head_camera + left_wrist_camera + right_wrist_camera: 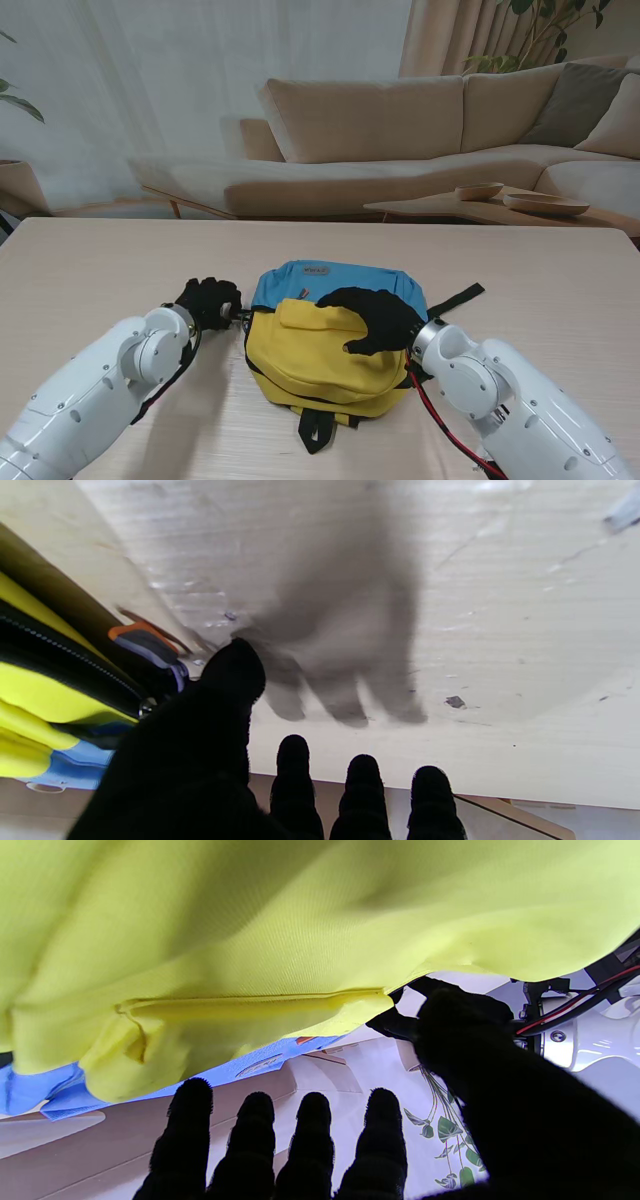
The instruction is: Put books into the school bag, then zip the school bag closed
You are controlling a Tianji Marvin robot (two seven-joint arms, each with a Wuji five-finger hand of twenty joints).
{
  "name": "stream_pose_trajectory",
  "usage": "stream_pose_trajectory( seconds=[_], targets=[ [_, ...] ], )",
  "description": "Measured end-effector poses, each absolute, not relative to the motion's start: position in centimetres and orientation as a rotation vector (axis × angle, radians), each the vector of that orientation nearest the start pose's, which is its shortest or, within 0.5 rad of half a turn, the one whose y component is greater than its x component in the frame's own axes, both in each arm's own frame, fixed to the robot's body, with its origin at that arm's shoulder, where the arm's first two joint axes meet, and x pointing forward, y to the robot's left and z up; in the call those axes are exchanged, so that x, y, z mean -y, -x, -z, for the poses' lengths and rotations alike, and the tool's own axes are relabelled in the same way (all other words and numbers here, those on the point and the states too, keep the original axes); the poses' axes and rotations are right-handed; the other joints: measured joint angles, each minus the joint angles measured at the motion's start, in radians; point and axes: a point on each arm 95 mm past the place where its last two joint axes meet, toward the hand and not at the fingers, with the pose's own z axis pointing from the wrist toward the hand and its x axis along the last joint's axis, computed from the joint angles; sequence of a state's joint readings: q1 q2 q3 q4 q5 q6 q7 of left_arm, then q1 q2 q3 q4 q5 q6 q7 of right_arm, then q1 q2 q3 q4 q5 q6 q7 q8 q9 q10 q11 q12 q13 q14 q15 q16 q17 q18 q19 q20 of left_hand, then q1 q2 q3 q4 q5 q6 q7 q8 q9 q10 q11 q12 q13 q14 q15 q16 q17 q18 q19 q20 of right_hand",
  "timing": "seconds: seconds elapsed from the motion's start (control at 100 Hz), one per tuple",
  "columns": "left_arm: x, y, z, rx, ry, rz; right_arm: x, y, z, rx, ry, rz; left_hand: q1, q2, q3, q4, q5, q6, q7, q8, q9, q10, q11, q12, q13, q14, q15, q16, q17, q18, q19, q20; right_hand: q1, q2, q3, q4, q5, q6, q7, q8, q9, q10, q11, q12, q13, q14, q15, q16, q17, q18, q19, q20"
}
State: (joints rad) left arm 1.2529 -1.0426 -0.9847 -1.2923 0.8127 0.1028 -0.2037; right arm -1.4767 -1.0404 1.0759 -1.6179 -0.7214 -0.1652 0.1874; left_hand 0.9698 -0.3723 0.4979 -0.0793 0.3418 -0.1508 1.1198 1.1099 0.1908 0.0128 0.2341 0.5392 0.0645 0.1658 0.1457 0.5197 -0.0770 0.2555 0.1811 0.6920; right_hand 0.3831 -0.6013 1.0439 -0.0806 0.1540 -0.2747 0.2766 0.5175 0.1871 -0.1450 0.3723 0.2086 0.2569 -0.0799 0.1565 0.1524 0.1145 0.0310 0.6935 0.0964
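Fingers (310, 1135) of the right hand (378, 318) are held open and slightly apart above the yellow front of the school bag (330, 345), palm down, with the thumb off to the side; the hand hovers over the cloth and grasps nothing. In the right wrist view the yellow fabric with its pocket seam sits just beyond the fingertips, and a strip of blue shows past it.

At the bag's left side, the left hand (208, 300) has its fingers right against the zipper end. In the left wrist view the thumb (232, 672) reaches toward the small zipper pull (145, 647) with an orange tab, while three other fingertips hang apart from it above bare wood; whether the pull is actually pinched cannot be told.

The bag sits in the middle of the table (90, 270), a pale wood-grain top with fine scuffs and a dark shadow of the left hand on it. Beyond the table's far edge stand a beige sofa (400, 130), a low wooden coffee table (470, 210) carrying shallow bowls, and pale curtains (150, 80).
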Motion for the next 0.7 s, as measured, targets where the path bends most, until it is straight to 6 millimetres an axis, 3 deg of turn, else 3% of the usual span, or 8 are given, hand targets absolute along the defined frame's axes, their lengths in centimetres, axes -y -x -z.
stream_pose_trajectory(
  seconds=[0.16, 0.27, 0.4, 0.44, 0.53, 0.7],
  targets=[
    [-2.7, -46.3, 36.1, -1.677, 1.479, 1.192, -4.7, -39.5, 32.4, -1.800, -1.326, -1.705, 0.025, 0.007, -0.081, 0.000, 0.163, 0.050, -0.117, -0.135, 0.009, 0.000, 0.075, -0.013, 0.001, 0.000, 0.006, 0.000, 0.001, 0.000, 0.000, 0.000, 0.000, 0.001, 0.014, 0.000, 0.006, 0.000, 0.017, -0.011, 0.050, 0.001, 0.009, 0.010, 0.001, 0.000, 0.000, 0.000, 0.000, 0.000, 0.000, 0.000],
    [-2.9, -45.9, 35.6, -1.655, 1.488, 1.216, -5.1, -39.5, 32.7, -1.792, -1.338, -1.697, 0.050, 0.008, -0.102, -0.009, 0.205, 0.078, -0.152, -0.192, 0.027, 0.004, 0.117, -0.024, 0.001, 0.003, 0.012, 0.001, 0.001, 0.000, 0.000, 0.000, 0.000, 0.011, 0.033, 0.001, 0.039, 0.000, 0.049, -0.020, 0.074, 0.002, 0.021, 0.010, 0.022, 0.000, 0.004, 0.002, 0.003, 0.000, 0.011, 0.000],
    [-2.9, -45.2, 34.9, -1.634, 1.509, 1.246, -5.7, -39.8, 33.2, -1.767, -1.390, -1.685, 0.062, 0.008, -0.101, -0.009, 0.206, 0.137, -0.152, -0.200, 0.027, 0.048, 0.115, -0.024, 0.001, 0.012, 0.020, 0.002, 0.001, 0.000, 0.000, 0.000, 0.000, 0.052, 0.033, 0.004, 0.094, 0.012, 0.112, -0.037, 0.165, 0.023, 0.035, 0.020, 0.072, 0.000, 0.014, 0.006, 0.009, 0.002, 0.025, 0.013],
    [-2.9, -45.0, 34.7, -1.627, 1.518, 1.258, -5.9, -39.9, 33.4, -1.771, -1.398, -1.675, 0.061, 0.008, -0.100, -0.009, 0.206, 0.149, -0.150, -0.201, 0.027, 0.049, 0.115, -0.024, 0.001, 0.012, 0.020, 0.002, 0.001, 0.000, 0.000, 0.000, -0.001, 0.061, 0.033, 0.023, 0.155, 0.024, 0.148, -0.046, 0.211, 0.033, 0.047, 0.025, 0.097, 0.000, 0.025, 0.009, 0.016, 0.007, 0.035, 0.022],
    [-2.8, -44.5, 34.2, -1.611, 1.535, 1.284, -6.5, -40.1, 33.8, -1.773, -1.419, -1.644, 0.061, 0.008, -0.099, -0.009, 0.206, 0.164, -0.141, -0.209, 0.028, 0.062, 0.123, -0.024, 0.001, 0.012, 0.020, 0.002, 0.001, 0.001, 0.000, 0.003, -0.020, 0.074, 0.028, 0.023, 0.259, 0.048, 0.202, -0.066, 0.297, 0.057, 0.057, 0.031, 0.133, 0.005, 0.038, 0.020, 0.016, 0.006, 0.039, 0.033],
    [-2.6, -43.5, 33.4, -1.602, 1.544, 1.310, -7.4, -40.5, 34.0, -1.778, -1.412, -1.625, 0.060, 0.008, -0.099, -0.009, 0.206, 0.180, -0.135, -0.207, 0.028, 0.063, 0.123, -0.024, 0.001, 0.012, 0.020, 0.002, 0.001, 0.001, 0.000, 0.010, -0.033, 0.133, -0.005, 0.023, 0.293, 0.049, 0.222, -0.113, 0.276, 0.065, 0.043, 0.031, 0.085, 0.000, 0.022, 0.021, -0.028, -0.022, 0.061, 0.046]
  ],
)
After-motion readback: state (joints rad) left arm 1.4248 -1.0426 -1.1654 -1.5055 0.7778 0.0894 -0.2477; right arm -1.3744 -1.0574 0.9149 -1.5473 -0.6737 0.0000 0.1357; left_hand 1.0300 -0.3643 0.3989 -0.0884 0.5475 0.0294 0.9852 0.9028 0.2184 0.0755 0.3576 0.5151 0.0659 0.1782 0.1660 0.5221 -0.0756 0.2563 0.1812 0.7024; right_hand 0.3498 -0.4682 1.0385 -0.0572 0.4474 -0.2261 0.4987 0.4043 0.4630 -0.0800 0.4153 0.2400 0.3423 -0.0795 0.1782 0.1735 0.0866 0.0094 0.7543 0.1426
